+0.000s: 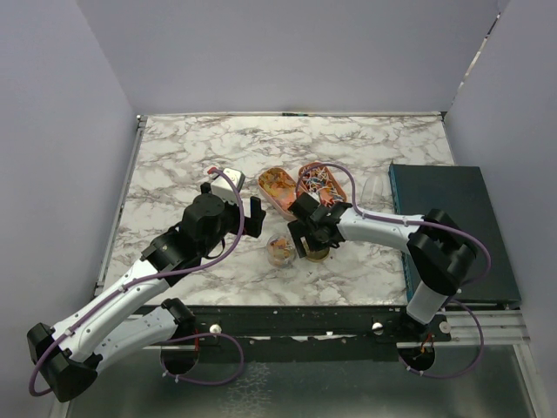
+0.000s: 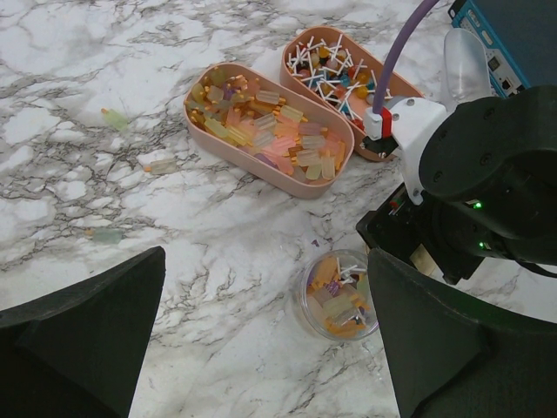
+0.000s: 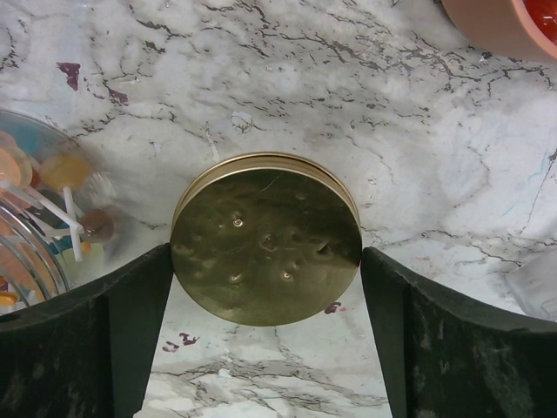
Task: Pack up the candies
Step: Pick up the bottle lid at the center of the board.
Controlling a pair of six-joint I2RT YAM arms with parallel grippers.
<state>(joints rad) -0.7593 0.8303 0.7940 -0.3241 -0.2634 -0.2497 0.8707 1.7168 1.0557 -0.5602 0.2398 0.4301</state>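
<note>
Your right claw (image 3: pixel 265 266) stands apart astride the gold lid (image 3: pixel 265 235), left claw (image 2: pixel 265 292) apart too. Candies (image 2: pixel 261 131) fill trays (image 2: pixel 252 171) upper centre and the jar (image 2: pixel 305 300). An off-centre squeeze could skid the thin lid away.

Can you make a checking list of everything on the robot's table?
Surface: white-grey marble table.
Job's things: small orange-yellow candies in one oval peach tray; red, blue and white candies in the other oval tray; some in a small clear round jar; round gold metal lid flat beside it.
Clutter: loose stray candies on the marble.
Grippers: left gripper open, empty; right gripper fingers astride the lid, grip unclear.
Cables: purple cables looped along both arms.
Surroundings: plain pale walls; dark teal box on the right.
</note>
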